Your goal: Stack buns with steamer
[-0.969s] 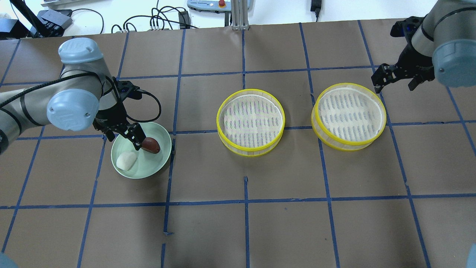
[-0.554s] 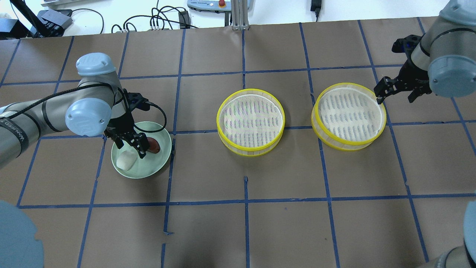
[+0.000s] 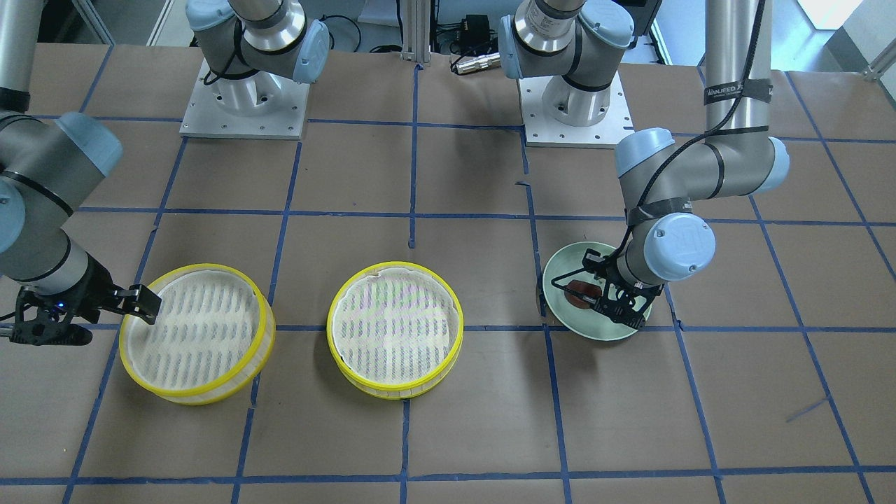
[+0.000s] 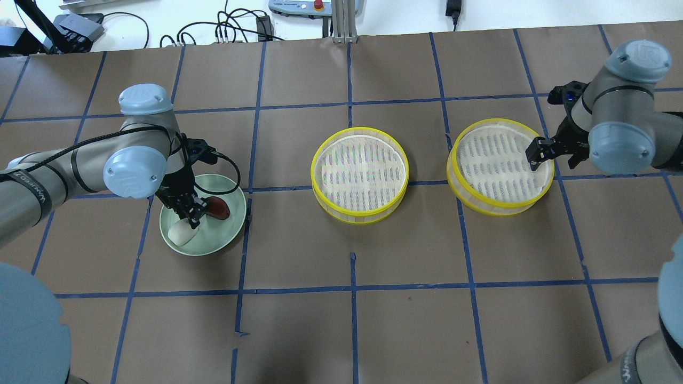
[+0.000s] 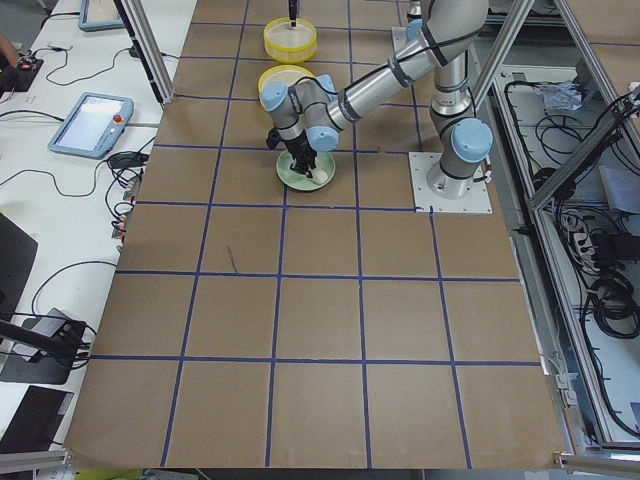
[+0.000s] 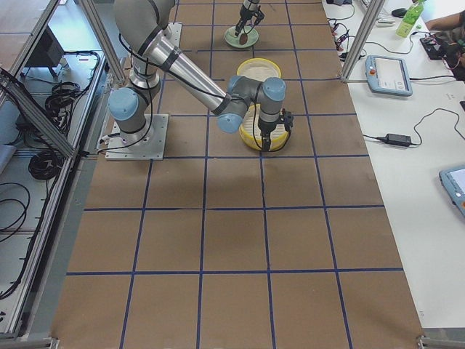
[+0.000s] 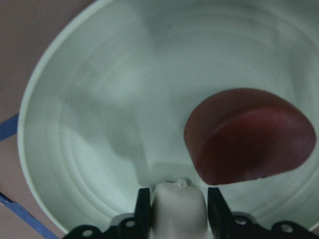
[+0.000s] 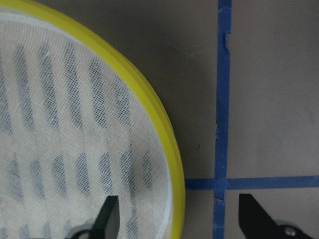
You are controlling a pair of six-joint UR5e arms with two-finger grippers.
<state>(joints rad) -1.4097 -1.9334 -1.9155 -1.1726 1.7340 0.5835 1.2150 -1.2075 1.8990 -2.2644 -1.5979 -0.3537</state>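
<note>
Step in hand: pick-up of the first bun. Left gripper [image 7: 178, 213] sits low inside the pale green plate [image 4: 223, 237], at the left of the overhead view. Its jaws are narrow and set against both flanks of the white bun [image 7: 178, 199]. Grip appears made, and the wrist view shows the fingertips at the bun's sides. Reddish-brown bun [image 7: 249, 137] lies just beside it in the same plate, clear of the fingers.

Right gripper [image 8: 182, 219] hangs at the right-hand edge of the right steamer tray [image 4: 500, 166]. Its jaws are wide, with one finger over the mesh and the other over the table. They straddle the yellow rim without holding it. Centre steamer tray [image 4: 360, 175] stands apart from both grippers. Both trays are empty.

Next move, as judged:
1. Confirm a firm hold on the white bun.
2. Lift it straight up, clear of the plate rim, without nudging the reddish-brown bun.
3. Carry it to a tray.

The right arm looks placed to close on its rim for stacking later.
</note>
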